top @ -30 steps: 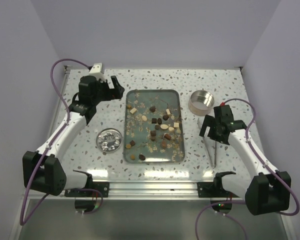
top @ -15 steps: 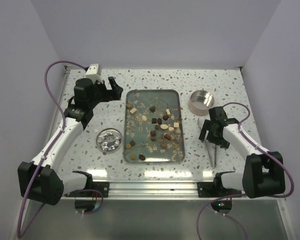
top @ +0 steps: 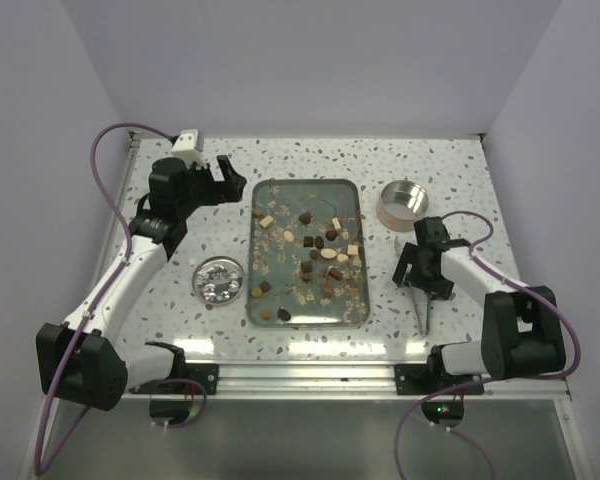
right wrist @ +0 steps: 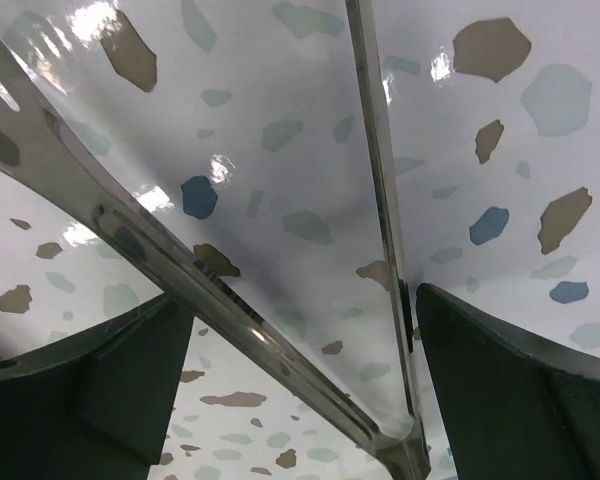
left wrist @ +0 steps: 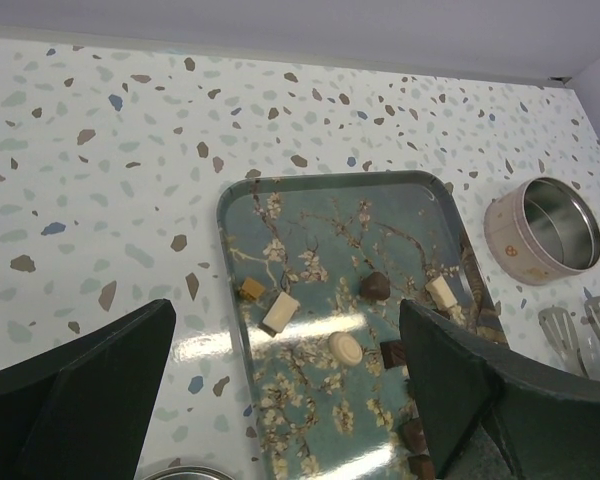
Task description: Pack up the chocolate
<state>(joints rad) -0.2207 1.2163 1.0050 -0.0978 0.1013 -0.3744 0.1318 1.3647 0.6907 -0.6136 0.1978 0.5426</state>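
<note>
Lowered since a second ago, my right pincer (top: 427, 272) straddles the thin silver metal tongs (top: 424, 312), wide open, holding nothing. And my left pincer (top: 232, 178): wide open, empty too.

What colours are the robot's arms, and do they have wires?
Both are white tubes with chunky black joints. The left arm and the right arm each trail a purple cable. Each one ends in a black end effector with two flat dark fingers: the left end effector and the right end effector.
</note>
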